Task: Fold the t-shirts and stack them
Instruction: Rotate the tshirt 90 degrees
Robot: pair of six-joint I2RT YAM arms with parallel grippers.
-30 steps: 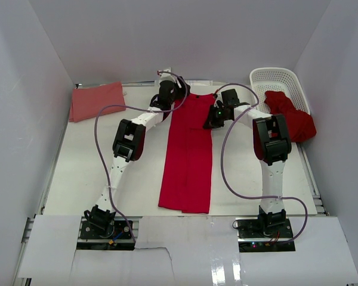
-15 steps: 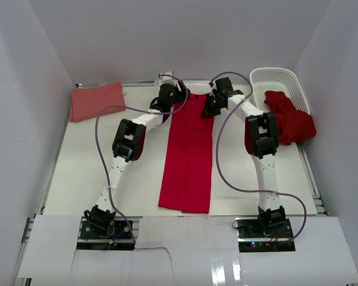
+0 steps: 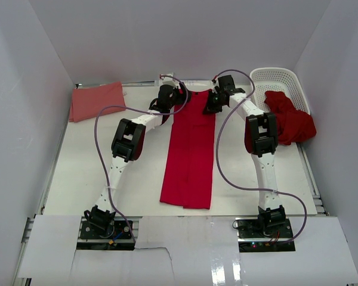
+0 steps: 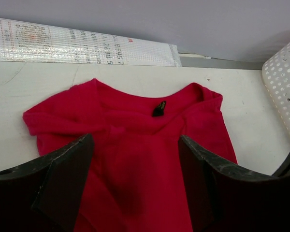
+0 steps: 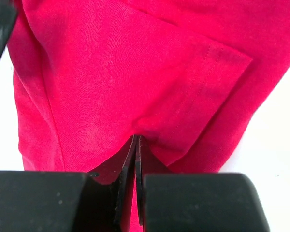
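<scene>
L gripper (image 4: 135, 147) hangs spread wide over collar of red t-shirt (image 3: 190, 155); R gripper (image 5: 137, 141) pinches a fold of same shirt, clamped tight.

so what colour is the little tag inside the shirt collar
The tag is black; left wrist view shows it best.

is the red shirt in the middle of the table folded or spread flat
Partly folded: the red shirt lies as one long narrow strip, its sides turned in toward the middle, with no crosswise fold.
</scene>
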